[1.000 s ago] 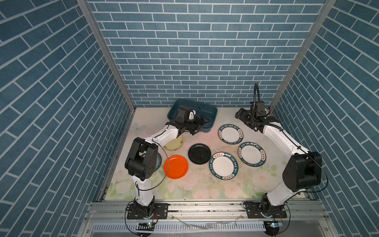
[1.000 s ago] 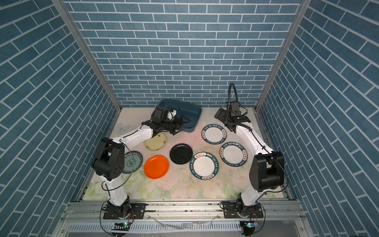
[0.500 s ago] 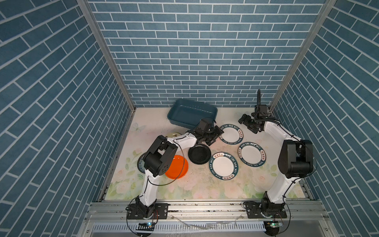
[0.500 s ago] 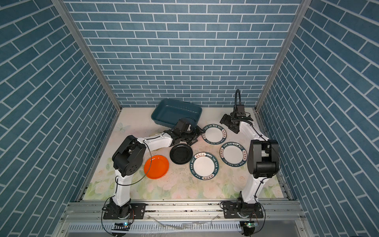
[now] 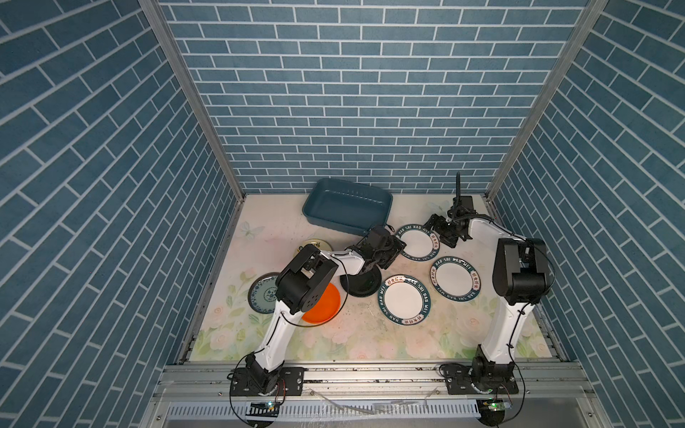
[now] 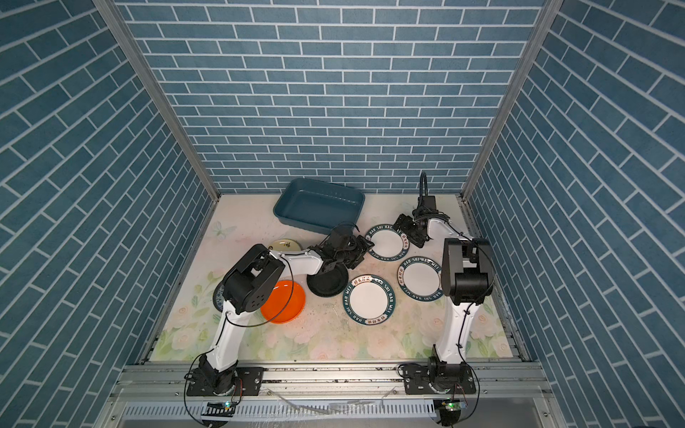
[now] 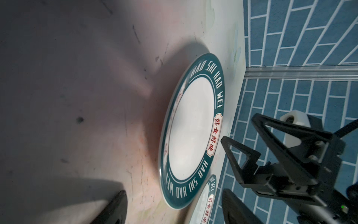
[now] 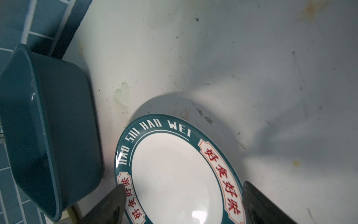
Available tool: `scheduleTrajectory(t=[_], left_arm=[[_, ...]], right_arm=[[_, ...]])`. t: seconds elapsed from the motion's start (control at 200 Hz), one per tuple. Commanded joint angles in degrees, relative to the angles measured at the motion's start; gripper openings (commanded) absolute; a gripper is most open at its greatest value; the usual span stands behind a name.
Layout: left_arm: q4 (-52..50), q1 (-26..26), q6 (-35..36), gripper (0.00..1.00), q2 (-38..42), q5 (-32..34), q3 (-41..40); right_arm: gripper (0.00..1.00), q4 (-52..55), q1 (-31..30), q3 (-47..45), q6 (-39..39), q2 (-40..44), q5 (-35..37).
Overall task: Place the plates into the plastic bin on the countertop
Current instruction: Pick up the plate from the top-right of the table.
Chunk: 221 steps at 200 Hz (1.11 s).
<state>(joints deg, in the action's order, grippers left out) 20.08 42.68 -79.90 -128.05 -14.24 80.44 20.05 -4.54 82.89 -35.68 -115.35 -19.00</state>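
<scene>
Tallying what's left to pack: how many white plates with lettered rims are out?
3 white plates, all on the countertop: one nearest the bin, one by the right arm, one beside the black plate. None seems hidden.

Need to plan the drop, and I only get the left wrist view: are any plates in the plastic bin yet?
Observer: None; the plastic bin holds nothing in both top views.
Operator: What lies beneath the left arm?
Observer: The black plate, partly hidden under the left arm.
Operator: Anything near that arm's elbow?
Observer: The orange plate, flat on the countertop, its edge hidden by the elbow.
</scene>
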Motion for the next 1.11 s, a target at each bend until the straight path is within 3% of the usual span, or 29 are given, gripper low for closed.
scheduleTrajectory(t=[0.0, 0.15, 0.745, 0.95, 1.1], left_arm=[[2.53, 0.76, -0.97, 0.74, -2.57, 2.0, 0.15], [3.13, 1.09, -1.33, 0.7, -4.04, 2.86, 0.83], [0.9, 2.5, -1.48, 0.2, -7.79, 3.81, 7.35], [0.75, 2.63, -1.39, 0.12, -6.14, 3.8, 6.52], [0.45, 2.59, -0.73, 0.0, -4.3, 3.31, 6.15]], right_arm=[[0.92, -0.61, 0.19, 1.85, 1.03, -1.77, -2.49], [0.91, -0.64, 0.16, 1.88, 0.96, -2.92, -4.41], [0.88, -0.93, 0.15, 0.42, 0.7, -4.2, -9.2], [0.88, -0.46, 0.27, 0.38, 1.24, -1.56, -9.65], [0.88, 0.34, 0.53, 2.2, 1.49, 2.22, -10.64]])
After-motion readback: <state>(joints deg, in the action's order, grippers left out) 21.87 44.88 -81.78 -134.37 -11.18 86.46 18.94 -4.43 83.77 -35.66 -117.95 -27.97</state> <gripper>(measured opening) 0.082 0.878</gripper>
